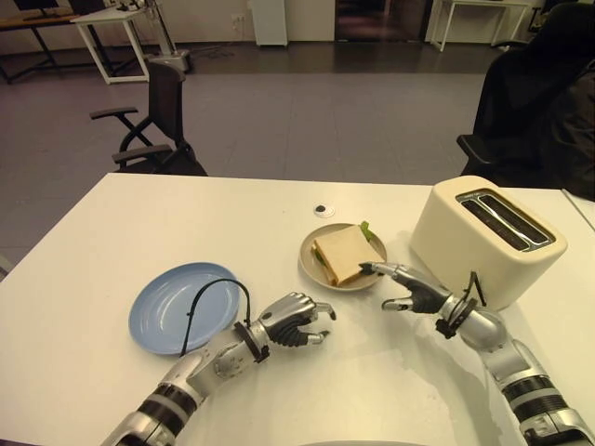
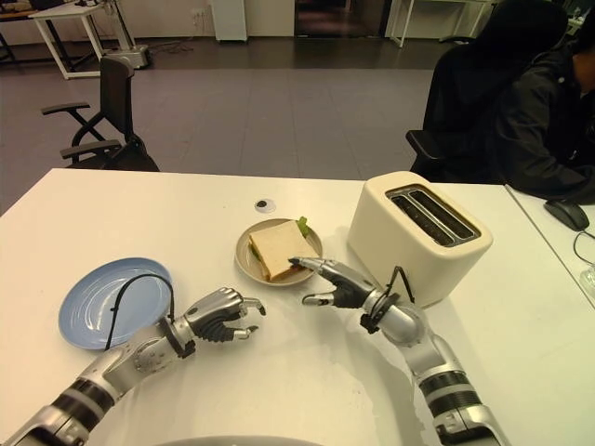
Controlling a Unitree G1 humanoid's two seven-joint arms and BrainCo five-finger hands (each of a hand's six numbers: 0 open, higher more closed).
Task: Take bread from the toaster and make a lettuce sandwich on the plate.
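Toaster slots are dark; can't tell if any bread is inside. Sandwich filling is mostly covered by the top slice: lettuce shows only as a green tip at the far edge, with a thin green strip along the left side. The bottom slice is hard to make out. Both forearms are cut off at the bottom edge. A black cable loops up from the left wrist and crosses the near right part of the blue plate.

Sandwich has pale square bread, lies flat and is turned a bit diagonal. It sits on a small tan plate mid-table, just left of the toaster and not touching it.

Right hand is low over the table between the tan plate and the toaster, fingers stretched out and grasping nothing. One fingertip is at the near right corner of the sandwich; contact looks likely but isn't certain. Left hand is just right of the blue plate, near side of the table, fingers clenched on nothing.

The white table has a small black dot on a white disc beyond the tan plate. The cream toaster is angled, with its slots running toward the far left. An office chair stands behind the table and a mouse lies on the next desk at right. Nothing lies between the hands and the sandwich.
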